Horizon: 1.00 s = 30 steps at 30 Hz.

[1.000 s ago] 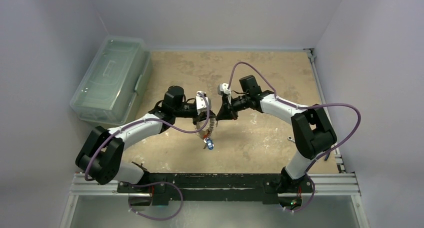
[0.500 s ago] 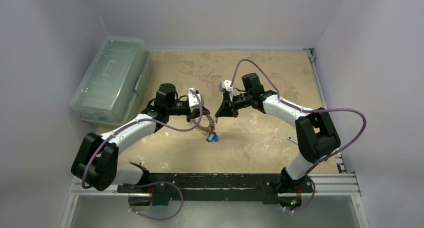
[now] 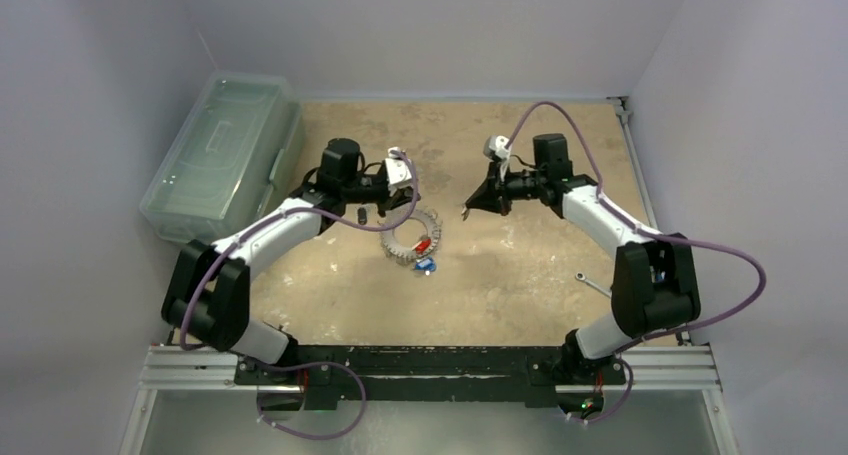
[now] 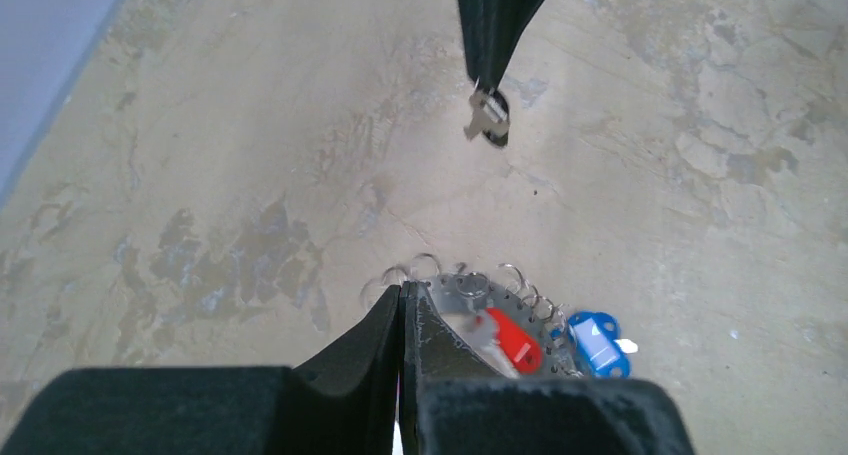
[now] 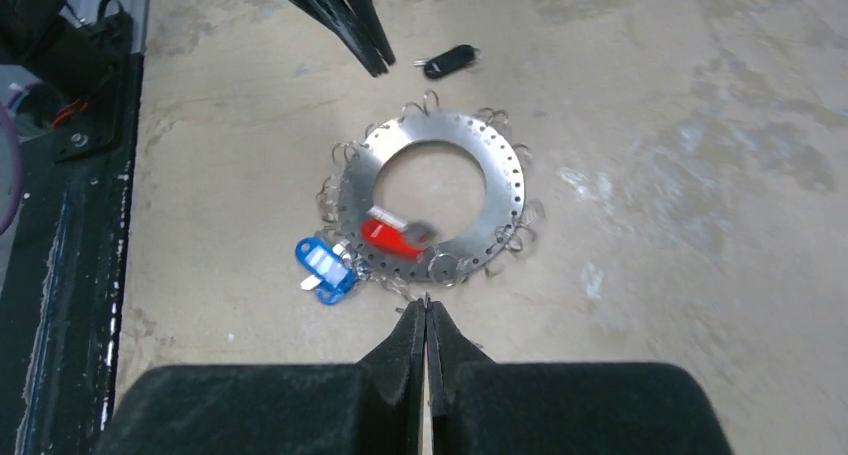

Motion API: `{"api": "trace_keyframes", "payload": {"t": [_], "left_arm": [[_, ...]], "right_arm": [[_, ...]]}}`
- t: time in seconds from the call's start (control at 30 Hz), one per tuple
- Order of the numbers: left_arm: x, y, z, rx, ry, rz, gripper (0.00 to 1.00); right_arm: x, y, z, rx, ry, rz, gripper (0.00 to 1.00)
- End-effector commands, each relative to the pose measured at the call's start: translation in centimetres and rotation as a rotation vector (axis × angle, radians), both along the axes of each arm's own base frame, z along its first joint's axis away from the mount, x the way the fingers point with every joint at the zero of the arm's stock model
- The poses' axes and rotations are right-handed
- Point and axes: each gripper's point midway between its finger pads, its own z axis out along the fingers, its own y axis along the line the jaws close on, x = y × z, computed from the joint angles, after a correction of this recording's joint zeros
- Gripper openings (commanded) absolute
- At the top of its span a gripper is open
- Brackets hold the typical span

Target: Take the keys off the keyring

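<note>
Both tools are clenched: left tool (image 4: 403, 290) on nothing, right tool (image 5: 425, 303) apparently pinching one small key (image 4: 487, 115). The keyring (image 5: 432, 197) lies flat on the bench (image 3: 520, 275) between them, red key (image 5: 392, 233) and blue key (image 5: 322, 265) at its rim. Best set that key well aside before regrasping.

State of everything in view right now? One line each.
left pincer, shut, empty
right pincer, shut on silver key
keyring, flat on table, held by neither pincer
red key, lying across keyring
blue key, at keyring's outer edge
black key, loose, off the ring
box, lid closed
spanner, lying flat
</note>
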Motion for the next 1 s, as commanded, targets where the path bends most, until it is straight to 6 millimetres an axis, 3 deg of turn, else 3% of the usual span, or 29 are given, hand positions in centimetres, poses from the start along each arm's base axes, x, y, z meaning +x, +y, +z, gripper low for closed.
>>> {"api": "trace_keyframes", "payload": {"t": [0.0, 0.17, 0.23, 0.3, 0.33, 0.37, 0.43, 0.53, 0.6, 0.8, 0.9, 0.97], "left_arm": [[2.6, -3.3, -0.9, 0.021, -0.024, -0.038, 0.00], [3.2, -9.0, -3.2, 0.050, -0.016, -0.129, 0.00], [4.2, -10.9, -2.7, 0.031, 0.023, -0.123, 0.00], [5.5, -11.5, -2.2, 0.047, 0.099, -0.102, 0.00], [6.2, -11.2, -2.1, 0.064, 0.135, -0.088, 0.05], [6.8, -10.6, -1.8, 0.075, 0.161, -0.070, 0.21], [7.8, -8.2, -1.7, 0.091, 0.213, 0.012, 0.40], [8.7, -3.0, -0.7, 0.086, 0.260, 0.137, 0.74], [8.3, 0.6, 0.0, 0.129, 0.267, 0.195, 0.88], [6.4, 11.3, 2.6, 0.212, 0.322, 0.477, 0.96], [5.1, 15.6, 3.0, 0.223, 0.405, 0.576, 0.98], [4.2, 17.5, 3.3, 0.201, 0.454, 0.619, 0.99]], "right_arm": [[-0.6, -2.9, 1.4, 0.012, 0.004, -0.068, 0.00], [-1.5, -5.8, 1.2, 0.016, 0.013, -0.144, 0.00], [-1.8, -6.7, 1.5, 0.013, 0.005, -0.156, 0.00], [-1.8, -6.9, 1.8, -0.002, -0.013, -0.157, 0.00], [-1.7, -6.8, 2.1, 0.003, -0.016, -0.155, 0.00], [-1.5, -6.7, 2.4, 0.013, -0.016, -0.159, 0.00], [-1.1, -6.3, 3.0, 0.049, -0.002, -0.166, 0.00], [-0.6, -4.8, 3.9, 0.070, -0.017, -0.147, 0.00], [-0.6, -2.9, 4.4, 0.063, -0.033, -0.121, 0.00], [-1.2, 4.5, 5.0, 0.056, -0.065, 0.001, 0.00], [-1.4, 8.9, 4.6, 0.055, -0.077, 0.038, 0.00], [-1.3, 11.8, 4.3, 0.065, -0.079, 0.060, 0.00]]}}
